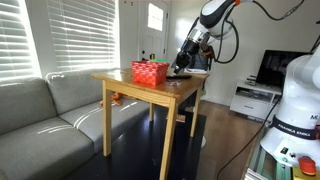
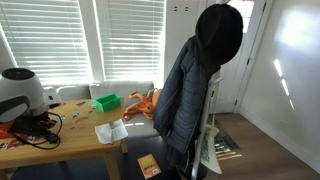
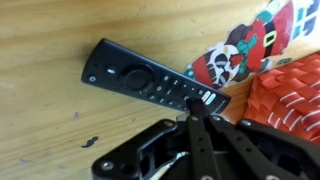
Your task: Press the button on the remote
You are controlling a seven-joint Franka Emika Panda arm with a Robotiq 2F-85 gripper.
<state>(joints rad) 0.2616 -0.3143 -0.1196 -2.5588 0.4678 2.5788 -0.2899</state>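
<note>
The remote (image 3: 150, 83) is a slim black bar lying flat on the wooden table (image 3: 50, 120), with a round ring pad near its left end and rows of buttons toward its right end. My gripper (image 3: 193, 113) is shut, its two fingers pressed together into one tip. That tip rests at the remote's lower right end, by the coloured buttons. In an exterior view the gripper (image 1: 182, 66) hangs over the far side of the table, just beyond the red basket (image 1: 150, 72). The remote shows as a dark bar there.
The red woven basket (image 3: 292, 95) stands right of the remote. A colourful printed item with skull figures (image 3: 245, 48) lies just behind the remote's right end. A grey sofa (image 1: 40, 105) stands beside the table. The other exterior view shows a dark coat (image 2: 195, 85).
</note>
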